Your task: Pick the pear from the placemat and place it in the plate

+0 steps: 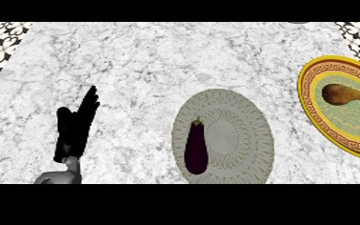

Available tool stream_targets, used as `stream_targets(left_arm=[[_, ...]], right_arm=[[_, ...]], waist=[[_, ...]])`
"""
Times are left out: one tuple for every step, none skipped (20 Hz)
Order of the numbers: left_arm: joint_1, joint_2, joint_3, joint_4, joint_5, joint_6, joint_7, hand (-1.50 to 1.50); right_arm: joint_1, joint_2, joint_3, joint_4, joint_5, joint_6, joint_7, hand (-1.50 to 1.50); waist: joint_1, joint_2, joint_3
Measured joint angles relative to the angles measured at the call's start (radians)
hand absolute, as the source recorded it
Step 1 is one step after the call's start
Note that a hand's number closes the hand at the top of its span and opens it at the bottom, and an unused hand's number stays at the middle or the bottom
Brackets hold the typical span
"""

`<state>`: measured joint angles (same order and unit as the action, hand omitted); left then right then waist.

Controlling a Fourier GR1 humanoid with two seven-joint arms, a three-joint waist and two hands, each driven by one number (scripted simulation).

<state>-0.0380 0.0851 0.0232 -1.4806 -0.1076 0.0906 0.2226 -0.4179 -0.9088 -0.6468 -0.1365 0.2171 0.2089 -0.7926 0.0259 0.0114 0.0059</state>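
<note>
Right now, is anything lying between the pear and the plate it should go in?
Nothing does: the pear already lies in the plate. The eggplant sits apart on the placemat.

The left hand [76, 126] shows at the view's lower left, fingers straight and pointing up, on its grey forearm.

I see no words, numbers or signs to read here. The plate [314, 106] at the right of the frame has only a pattern on its rim.
</note>
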Motion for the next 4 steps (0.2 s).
stream_targets(left_arm=[[0.0,-0.003,-0.002,-0.002,0.001,-0.001,0.002,0.0],[0.003,-0.01,-0.007,0.005,-0.005,0.005,-0.007,0.0],[0.005,-0.008,-0.006,0.007,-0.003,0.002,-0.011,0.0],[0.005,-0.019,-0.015,0.013,-0.013,0.012,-0.016,0.0]], right_arm=[[0.011,0.001,-0.003,0.001,-0.003,-0.003,-0.009,-1.5],[0.017,-0.003,-0.004,0.002,-0.003,-0.002,-0.011,-1.5],[0.022,-0.006,-0.005,0.002,-0.004,-0.001,-0.013,-1.5],[0.025,-0.002,-0.005,0.003,-0.004,-0.012,-0.014,-1.5]], waist=[[0.0,0.0,0.0],[0.0,0.001,0.001],[0.001,0.001,0.001],[0.002,0.002,0.001]])
